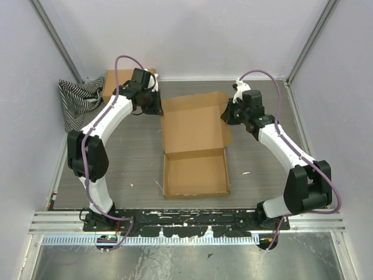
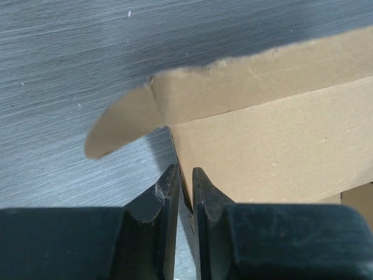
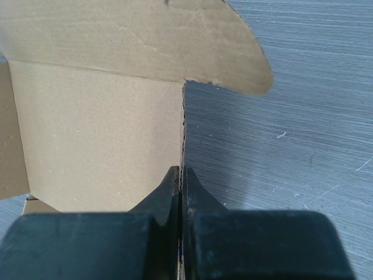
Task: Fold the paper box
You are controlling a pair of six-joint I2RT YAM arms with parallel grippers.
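The paper box (image 1: 195, 175) lies in the middle of the table, a shallow brown tray with its lid (image 1: 195, 125) folded back and raised behind it. My left gripper (image 1: 158, 108) is at the lid's left side flap. In the left wrist view the jaws (image 2: 185, 173) are closed to a narrow slit with the flap's thin edge (image 2: 183, 192) between them, and the rounded tab (image 2: 116, 128) sticks out beyond. My right gripper (image 1: 226, 115) is at the lid's right side flap. Its jaws (image 3: 182, 173) are pressed tight on the corrugated edge (image 3: 182, 128).
A black-and-white striped cloth (image 1: 78, 99) lies at the back left. Another brown cardboard box (image 1: 111, 81) sits behind the left arm. Grey walls enclose the table, and a metal rail (image 1: 186, 224) runs along the near edge.
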